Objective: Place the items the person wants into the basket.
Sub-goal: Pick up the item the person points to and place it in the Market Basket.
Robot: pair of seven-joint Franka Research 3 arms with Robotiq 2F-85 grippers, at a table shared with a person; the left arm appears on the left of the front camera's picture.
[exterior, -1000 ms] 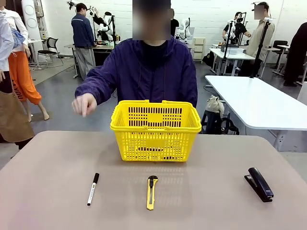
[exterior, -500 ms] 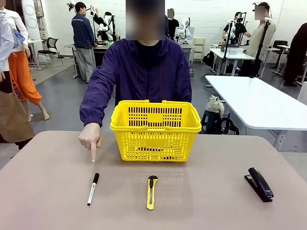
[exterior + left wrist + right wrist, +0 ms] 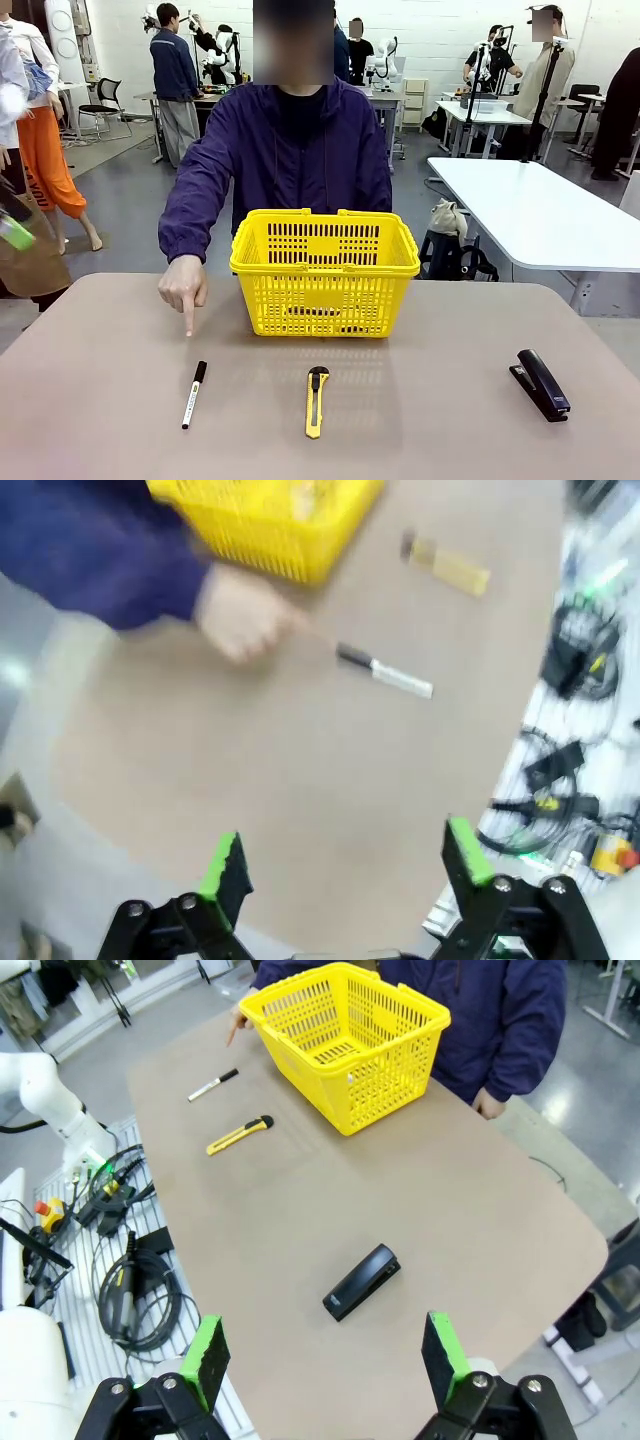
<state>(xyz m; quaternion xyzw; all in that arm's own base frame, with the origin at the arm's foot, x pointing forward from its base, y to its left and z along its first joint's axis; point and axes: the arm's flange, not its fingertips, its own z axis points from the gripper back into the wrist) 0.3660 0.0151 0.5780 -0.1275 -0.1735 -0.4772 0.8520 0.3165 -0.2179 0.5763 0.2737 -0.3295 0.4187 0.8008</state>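
Well ahead of the spread left claw (image 3: 342,840), the white marker with black cap (image 3: 385,672) lies on the brown worktop (image 3: 250,760). The person's hand (image 3: 240,625) points down near its cap, and the bright yellow slotted plastic basket (image 3: 270,520) stands beyond. The right claw (image 3: 323,1332), also spread and empty, has a black stapler (image 3: 362,1281) just ahead.

Person's hand (image 3: 183,286) points down toward marker (image 3: 193,395); basket (image 3: 325,300) beside hand.

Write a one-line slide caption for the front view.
Person's hand points down at the white marker; yellow basket, utility knife and stapler share the table.
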